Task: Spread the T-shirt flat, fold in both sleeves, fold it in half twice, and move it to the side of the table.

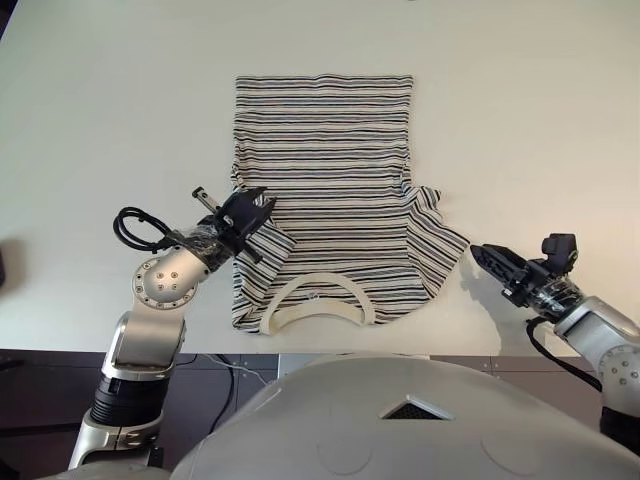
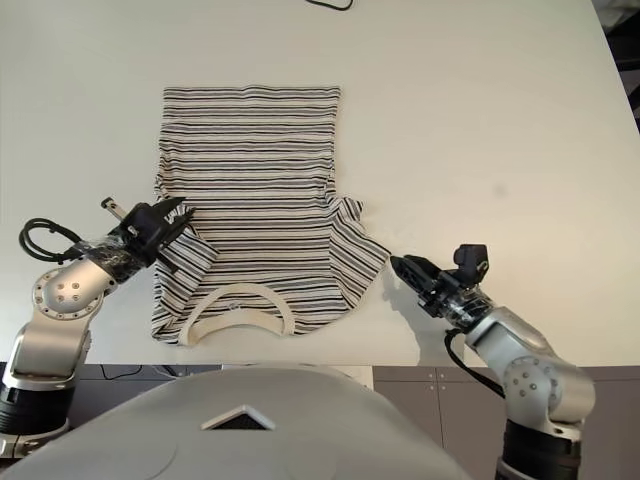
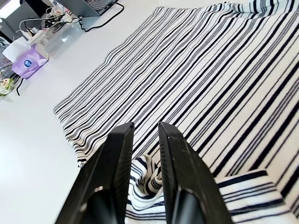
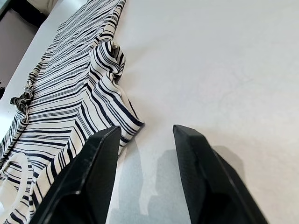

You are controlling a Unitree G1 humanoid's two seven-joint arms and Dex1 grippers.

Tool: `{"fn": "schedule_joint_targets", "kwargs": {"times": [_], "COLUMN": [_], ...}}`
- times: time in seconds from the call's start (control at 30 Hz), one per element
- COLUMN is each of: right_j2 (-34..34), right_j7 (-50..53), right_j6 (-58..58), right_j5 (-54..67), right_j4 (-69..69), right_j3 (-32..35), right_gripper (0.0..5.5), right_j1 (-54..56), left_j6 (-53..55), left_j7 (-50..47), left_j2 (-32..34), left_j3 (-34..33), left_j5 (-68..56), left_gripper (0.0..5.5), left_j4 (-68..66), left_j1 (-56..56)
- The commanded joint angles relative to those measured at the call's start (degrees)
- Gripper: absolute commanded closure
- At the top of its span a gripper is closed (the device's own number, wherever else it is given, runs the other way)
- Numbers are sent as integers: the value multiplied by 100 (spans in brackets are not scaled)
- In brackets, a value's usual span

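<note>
The T-shirt lies flat on the table, collar nearest the robot. The left gripper sits over bunched fabric at the left sleeve; its grip cannot be determined. The right gripper is spread over bare table just beside the right sleeve. The left wrist view adds a purple tissue box and cables.

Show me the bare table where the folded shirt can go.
Wide bare table lies right of the T-shirt and left of it, plus a strip beyond its hem. Crowded along the near edge: collar, splayed sleeve, both jaws.
</note>
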State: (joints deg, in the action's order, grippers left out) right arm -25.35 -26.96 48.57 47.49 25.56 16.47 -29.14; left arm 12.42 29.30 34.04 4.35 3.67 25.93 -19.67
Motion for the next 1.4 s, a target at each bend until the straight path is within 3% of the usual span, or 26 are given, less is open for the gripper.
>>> {"fn": "schedule_joint_targets", "kwargs": {"times": [0.03, 0.33, 0.67, 0.93, 1.1, 1.4], "right_j2": [40, 291, 334, 175, -84, -561], "right_j7": [135, 459, 615, 616, 324, -377], "right_j6": [163, -98, -171, -407, -599, -1232], "right_j5": [-27, -224, -353, -463, -673, -1517], "right_j4": [161, 143, 83, -470, -365, 1036], "right_j3": [-200, -396, -552, -88, -127, -1361], "right_gripper": [348, 348, 534, 538, 538, 538], "right_j1": [-97, 76, 342, 802, 995, 577], "left_j6": [69, -65, -81, 130, 133, 126], "left_j7": [86, 604, 651, 536, 508, 595], "left_j2": [54, 231, 238, 103, 66, 131], "left_j3": [49, 404, 400, 21, -15, -32], "left_j5": [64, 18, 15, -256, -285, -316], "left_gripper": [453, 453, 453, 453, 453, 453], "left_j4": [127, 480, 511, 410, 395, 411], "left_j1": [-30, -89, -145, -55, -57, -59]}}
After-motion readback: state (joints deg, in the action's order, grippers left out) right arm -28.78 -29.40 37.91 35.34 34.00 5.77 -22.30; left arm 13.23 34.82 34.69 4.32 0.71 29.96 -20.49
